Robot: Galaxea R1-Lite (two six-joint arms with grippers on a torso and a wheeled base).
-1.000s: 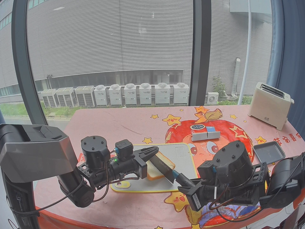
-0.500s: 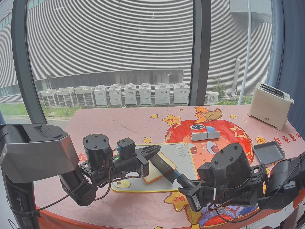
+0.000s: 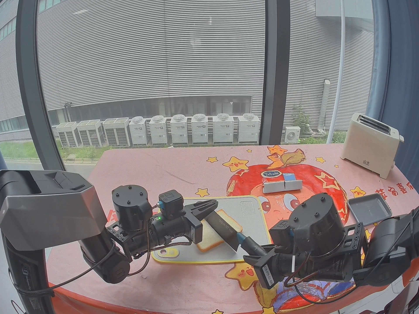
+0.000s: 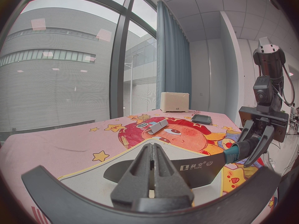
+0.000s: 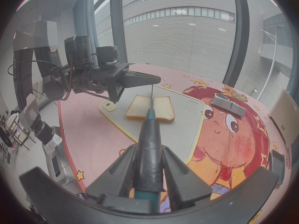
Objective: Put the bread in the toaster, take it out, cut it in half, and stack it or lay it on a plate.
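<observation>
Pale, brown-crusted bread point(image 3: 210, 239) lies flat on the grey, yellow-rimmed board point(image 3: 255, 216), near the board's middle. The knife point(image 3: 224, 231) stands on edge across the middle of the slice, so in the right wrist view a lobe of bread point(image 5: 138, 107) shows on either side of the thin blade. Whether the slice is cut right through cannot be told.

The right gripper point(image 3: 256, 254) is clamped on the knife's teal handle point(image 5: 150, 134), one finger on each side. It sits low over the board's near right corner, with the blade running away from it and to the left. The left gripper point(image 3: 211, 206) has its fingers point(image 4: 141, 162) pressed together with nothing between them. It reaches in from the left, its tips just above the back of the blade and over the slice. Whether they touch the steel cannot be told.

The board rests on a pink cloth point(image 3: 174, 171) printed with stars and a red cartoon face. Just beyond the board's far right corner lies a small grey block point(image 3: 283, 184) with blue and red on top. A dark, shallow square plate point(image 3: 370, 209) sits well to the right of the board, near the table's right edge. The cream toaster point(image 3: 371, 145) stands behind the plate at the far right corner, its slots facing up.
</observation>
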